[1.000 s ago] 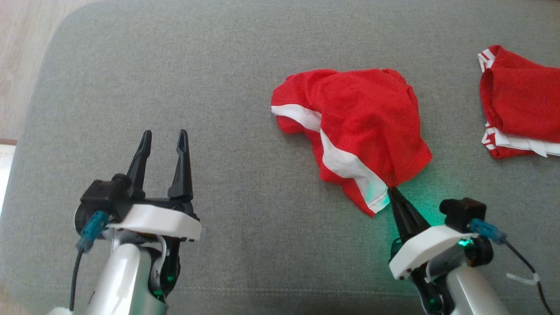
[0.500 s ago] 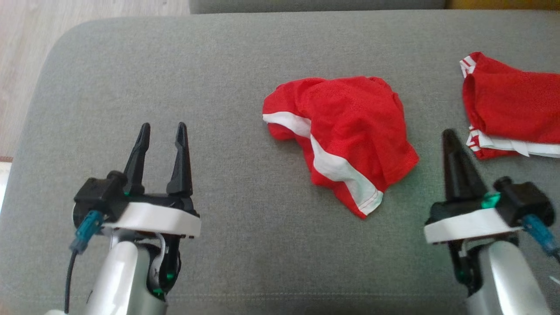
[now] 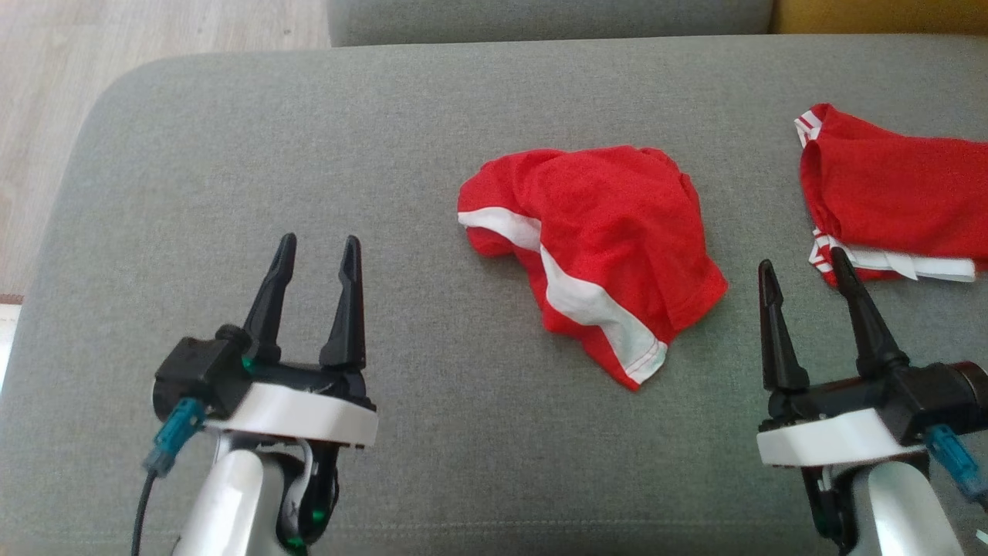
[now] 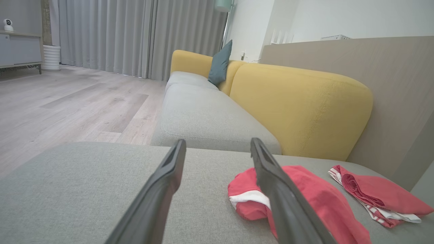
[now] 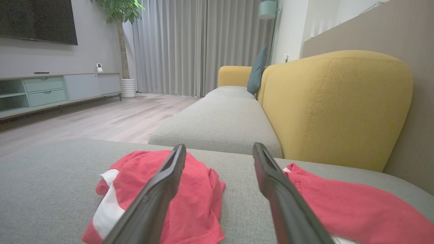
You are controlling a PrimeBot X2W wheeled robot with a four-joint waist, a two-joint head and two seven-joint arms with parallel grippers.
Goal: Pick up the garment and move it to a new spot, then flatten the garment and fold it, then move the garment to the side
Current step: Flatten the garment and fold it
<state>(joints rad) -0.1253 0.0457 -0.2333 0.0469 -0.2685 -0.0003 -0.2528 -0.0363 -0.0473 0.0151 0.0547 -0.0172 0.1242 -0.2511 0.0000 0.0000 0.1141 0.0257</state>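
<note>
The red garment (image 3: 594, 255) lies crumpled in the middle of the grey cushion (image 3: 270, 131). It looks soft, light and floppy; its white-edged corner (image 3: 641, 357) seems easy to pinch. The left gripper (image 3: 319, 241) and right gripper (image 3: 800, 260) are wide open, holding nothing. Bare cushion lies to the left; another red cloth (image 3: 895, 193) sits on the right.

Grey seat (image 3: 231, 154), yellow backrest (image 4: 305, 108), teal cushion (image 4: 219, 62), wood floor (image 4: 67, 101).

No legible text, label, brand, number or sign on any surface.
</note>
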